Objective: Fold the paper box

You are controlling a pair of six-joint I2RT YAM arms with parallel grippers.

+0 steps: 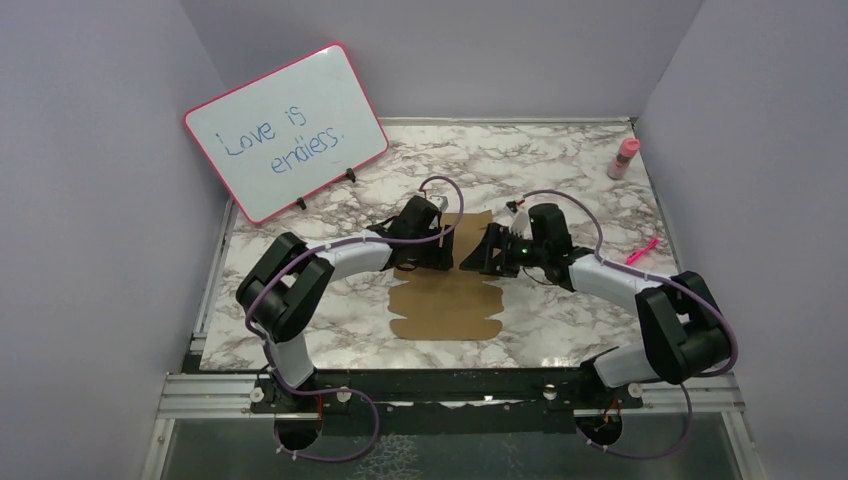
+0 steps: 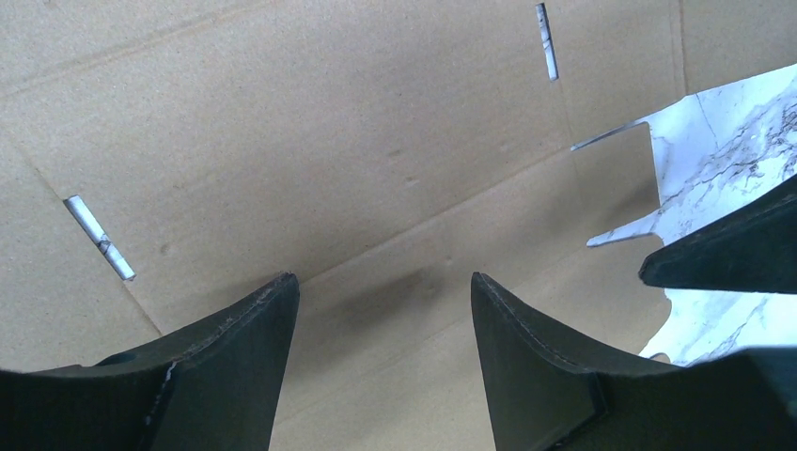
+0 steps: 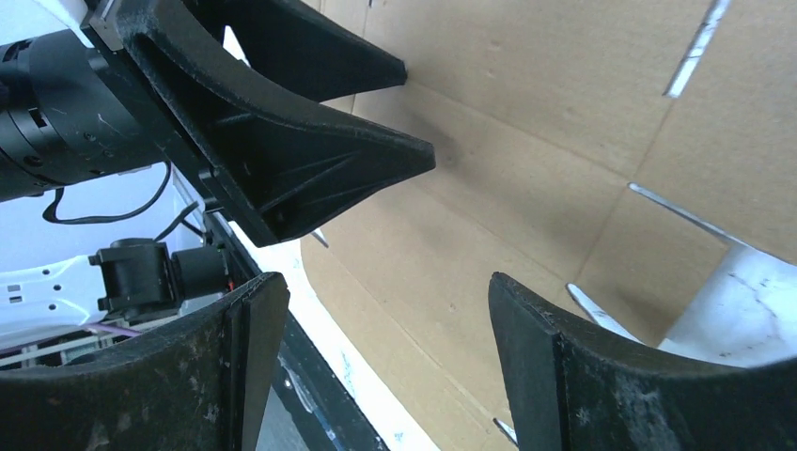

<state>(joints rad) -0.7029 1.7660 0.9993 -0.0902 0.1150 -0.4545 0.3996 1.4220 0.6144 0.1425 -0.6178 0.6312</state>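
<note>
Both pairs of jaws are held apart, empty. The left gripper (image 2: 382,282) and right gripper (image 3: 385,282) are set facing each other over the far half of the paper box (image 1: 447,305), spread flat on the marble table (image 1: 560,170).

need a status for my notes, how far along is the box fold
Nothing looks folded yet: the paper box lies flat on the table. In hand: left gripper and right gripper, both open, hover over its far half, holding nothing. Every fold remains.
</note>
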